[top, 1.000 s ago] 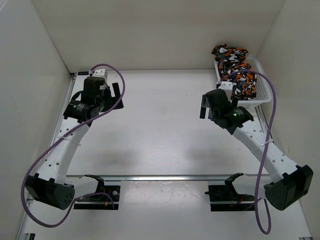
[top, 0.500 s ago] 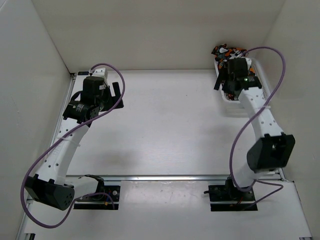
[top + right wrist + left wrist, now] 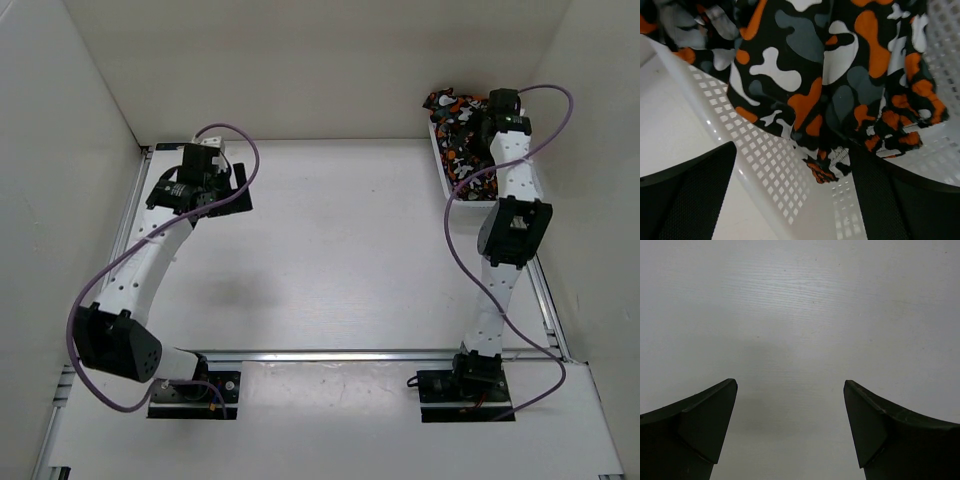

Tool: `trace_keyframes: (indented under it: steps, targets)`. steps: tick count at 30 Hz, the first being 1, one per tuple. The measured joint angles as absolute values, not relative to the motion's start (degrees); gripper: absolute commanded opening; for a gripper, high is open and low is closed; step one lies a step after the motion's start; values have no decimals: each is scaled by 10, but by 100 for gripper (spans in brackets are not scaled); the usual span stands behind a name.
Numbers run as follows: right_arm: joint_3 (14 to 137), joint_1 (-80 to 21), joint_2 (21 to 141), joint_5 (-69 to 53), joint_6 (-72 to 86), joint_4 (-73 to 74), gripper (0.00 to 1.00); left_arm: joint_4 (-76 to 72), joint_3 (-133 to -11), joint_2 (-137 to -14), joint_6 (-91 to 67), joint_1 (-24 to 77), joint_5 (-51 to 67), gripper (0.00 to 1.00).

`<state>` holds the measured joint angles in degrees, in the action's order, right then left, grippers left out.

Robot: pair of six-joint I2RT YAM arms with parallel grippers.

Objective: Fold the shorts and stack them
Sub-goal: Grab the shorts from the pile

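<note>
Where the soft shorts (image 3: 815, 75), blotched orange, black, grey and white, lie crumpled in the white plastic mesh basket (image 3: 765, 165) at the table's far right corner, we see the right gripper (image 3: 792, 150) poised over them, its black fingers (image 3: 685, 195) spread wide. Our left gripper (image 3: 790, 385), jaws equally wide, hangs above the faintly grained, matte white table (image 3: 800, 300). Plain white walls (image 3: 300, 60) enclose the surface.

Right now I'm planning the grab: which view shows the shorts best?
Right wrist: the shorts fill the frame in the basket. Top external shows them small, partly behind the right arm. Left wrist: only table.
</note>
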<state>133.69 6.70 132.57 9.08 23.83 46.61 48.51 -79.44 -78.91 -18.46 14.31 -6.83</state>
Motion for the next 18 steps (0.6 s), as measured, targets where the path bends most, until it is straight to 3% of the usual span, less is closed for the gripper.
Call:
trace_keyframes:
  steps: [2, 3, 4, 6, 11, 18]
  targets:
    - [1386, 71, 1379, 81, 240, 472, 68, 486, -808, -805, -184, 141, -69, 99]
    - [1408, 71, 1405, 75, 245, 469, 33, 486, -813, -812, -184, 140, -70, 99]
    - [1416, 72, 1421, 73, 245, 467, 18, 485, -819, -819, -184, 140, -70, 99]
    - [1417, 75, 1439, 75, 253, 467, 1, 486, -829, -832, -182, 140, -70, 99]
    - [1362, 74, 1396, 93, 261, 453, 1, 492, -850, -861, -184, 136, -62, 99]
    - [1331, 31, 1164, 44, 230, 445, 1, 498, -866, -867, -215, 123, -36, 99]
